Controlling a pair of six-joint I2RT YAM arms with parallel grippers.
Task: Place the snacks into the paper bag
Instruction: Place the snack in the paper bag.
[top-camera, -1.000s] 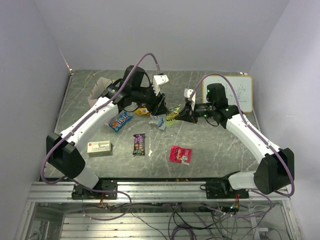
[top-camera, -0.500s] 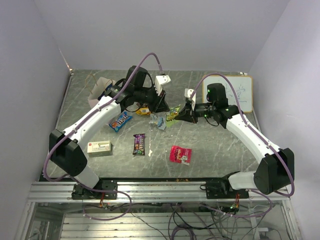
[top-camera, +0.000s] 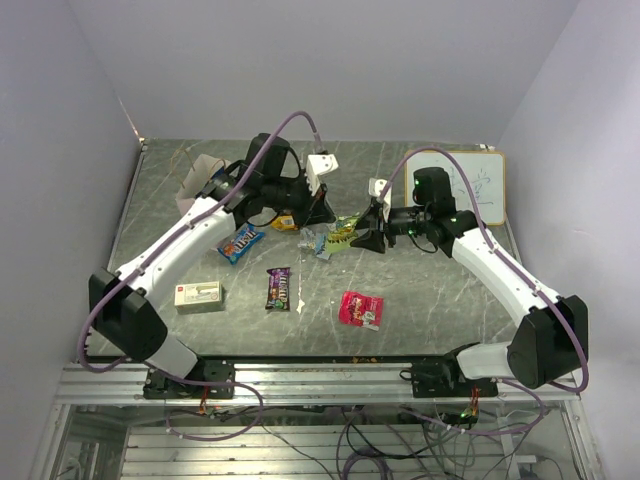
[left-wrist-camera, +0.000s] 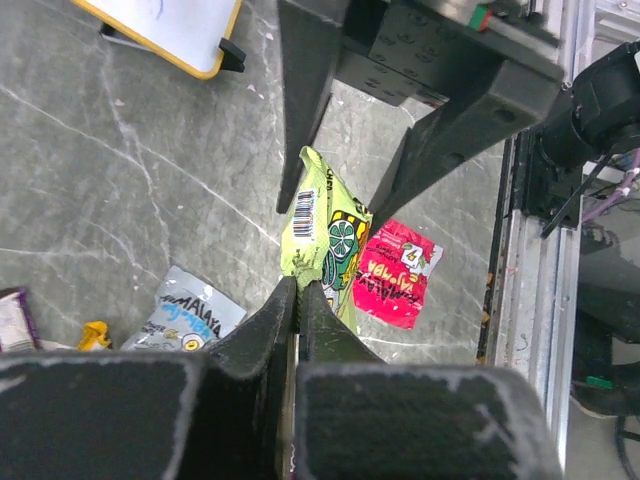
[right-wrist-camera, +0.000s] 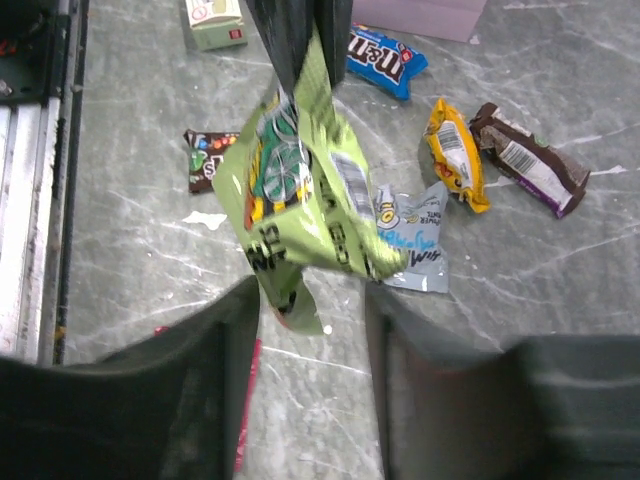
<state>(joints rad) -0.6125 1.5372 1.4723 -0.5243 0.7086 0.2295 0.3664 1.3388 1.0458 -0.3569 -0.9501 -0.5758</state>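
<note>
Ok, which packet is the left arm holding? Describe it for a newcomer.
Look at the table, left of the whiteboard. The lime-green packet hangs there, pinched by the left end effector. It alone is bright green, and it alone is off the surface.

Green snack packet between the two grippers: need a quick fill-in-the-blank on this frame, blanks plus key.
1. The left gripper is ____ on the green packet's upper edge.
2. The right gripper is ____, its fingers apart on either side of the packet's lower end.
3. The paper bag stands near the table's far ____ corner.
4. The whiteboard lies on the ____ arm's side.

Missing words: shut; open; left; right.
</note>
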